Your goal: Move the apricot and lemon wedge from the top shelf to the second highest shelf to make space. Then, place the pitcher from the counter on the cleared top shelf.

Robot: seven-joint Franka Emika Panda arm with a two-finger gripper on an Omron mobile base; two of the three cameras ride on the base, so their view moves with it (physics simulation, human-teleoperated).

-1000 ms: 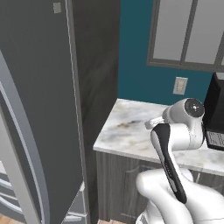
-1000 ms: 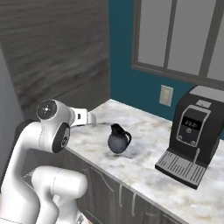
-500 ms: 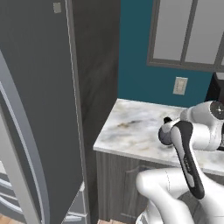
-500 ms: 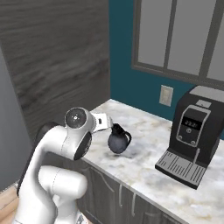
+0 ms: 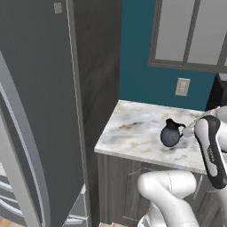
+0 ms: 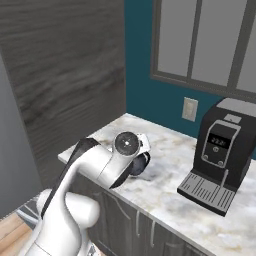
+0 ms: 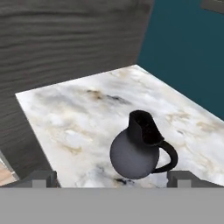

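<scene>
The pitcher [image 7: 134,153] is a dark glossy jug with a round belly, a spout and a looped handle on its right in the hand view. It stands upright on the marbled counter [image 7: 70,113]. My gripper [image 7: 113,178] is open. Its two fingertips [image 7: 43,176] stand wide apart just short of the pitcher, one on each side, not touching it. From the left base the pitcher [image 5: 170,133] stands near the counter's [image 5: 133,133] front edge, close to my forearm. From the right base my arm covers most of the pitcher [image 6: 143,162]. The apricot, lemon wedge and shelves are out of view.
A tall dark fridge body [image 5: 40,111] rises left of the counter, with a grey door edge [image 5: 11,146] swung out in front. A black coffee machine [image 6: 220,150] stands on the counter's [image 6: 165,195] right part. A teal wall with an outlet [image 5: 181,87] backs the counter.
My arm has swung right and down toward the pitcher, uncovering it in the left base view and covering it in the right base view. The gripper stayed open.
</scene>
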